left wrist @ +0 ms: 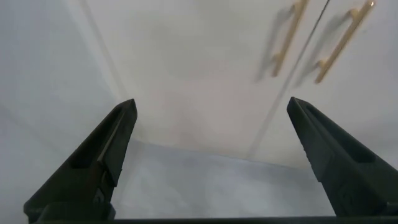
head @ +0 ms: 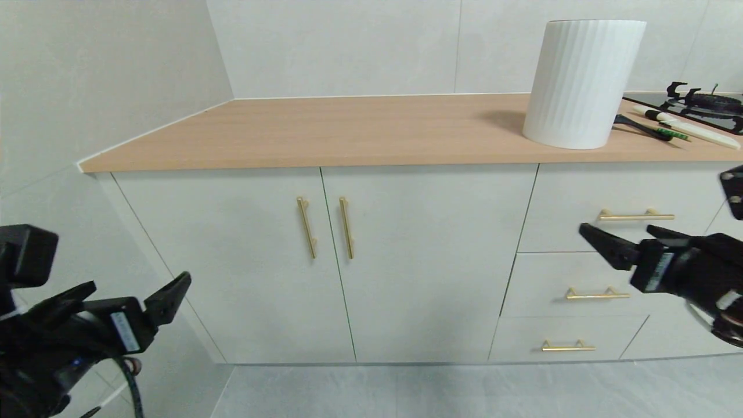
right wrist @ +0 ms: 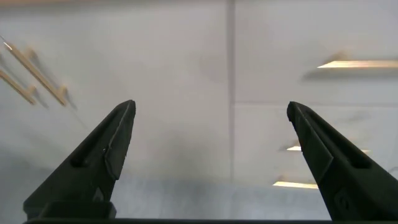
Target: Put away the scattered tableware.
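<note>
Both arms are hanging low in front of the cabinet, each pointing forward at its pale, matte front. The left gripper (head: 136, 284) (left wrist: 211, 109) is spreading its two black, wedge-shaped fingers (left wrist: 106, 155) wide with nothing between them, and the two vertical brass door handles (head: 325, 227) are standing ahead of them and off toward the right arm. The right gripper (head: 618, 229) (right wrist: 211, 109) is likewise holding its two tapered black fingers (right wrist: 329, 155) wide apart and empty, just in front of the drawers, whose three horizontal brass handles (head: 598, 294) are stacked beside and below the fingertips. Well above the right fingers, on the smooth wood-grain surface (head: 348, 128), the tableware (head: 676, 129) is lying scattered: at least three slender utensils, one black-handled, one green-handled and one long and white. Touching none of them, one tall white ribbed cylinder (head: 583, 81) is standing upright just beside them, and a black burner (head: 705, 101) is sitting behind them.
</note>
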`<state>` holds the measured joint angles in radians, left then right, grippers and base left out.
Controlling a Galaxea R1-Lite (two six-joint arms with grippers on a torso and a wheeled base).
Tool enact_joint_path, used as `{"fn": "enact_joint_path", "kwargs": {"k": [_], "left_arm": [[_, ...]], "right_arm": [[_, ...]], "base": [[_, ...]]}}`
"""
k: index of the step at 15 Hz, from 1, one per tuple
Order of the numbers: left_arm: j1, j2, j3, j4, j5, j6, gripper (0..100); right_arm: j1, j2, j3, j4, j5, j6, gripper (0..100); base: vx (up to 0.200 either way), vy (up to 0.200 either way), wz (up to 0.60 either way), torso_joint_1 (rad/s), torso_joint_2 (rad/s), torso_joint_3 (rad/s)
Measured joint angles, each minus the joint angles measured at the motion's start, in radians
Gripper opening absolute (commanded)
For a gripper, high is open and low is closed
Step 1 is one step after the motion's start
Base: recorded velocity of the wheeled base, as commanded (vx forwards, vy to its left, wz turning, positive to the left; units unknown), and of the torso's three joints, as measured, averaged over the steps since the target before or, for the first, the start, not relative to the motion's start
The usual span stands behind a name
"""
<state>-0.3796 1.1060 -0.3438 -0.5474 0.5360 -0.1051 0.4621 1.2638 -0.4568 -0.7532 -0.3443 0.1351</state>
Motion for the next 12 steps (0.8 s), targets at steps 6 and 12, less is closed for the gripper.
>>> {"fn": "enact_joint_path", "kwargs": {"k": [6, 12], "left_arm": [[0.076, -0.54, 0.158, 0.185, -0.128, 0.291, 100], [0.289, -0.95, 0.126, 0.471, -0.27, 0.292, 100]], "right_arm": [[-0.194, -0.567, 0.177, 0.207, 0.023, -0.11, 100], [-0.35, -1.046, 0.205, 0.505, 0.035, -0.184, 100]], "base": [[0.0, 0.0, 0.0, 0.0, 0.0, 0.0], [0.0, 0.0, 0.0, 0.0, 0.0, 0.0]]}}
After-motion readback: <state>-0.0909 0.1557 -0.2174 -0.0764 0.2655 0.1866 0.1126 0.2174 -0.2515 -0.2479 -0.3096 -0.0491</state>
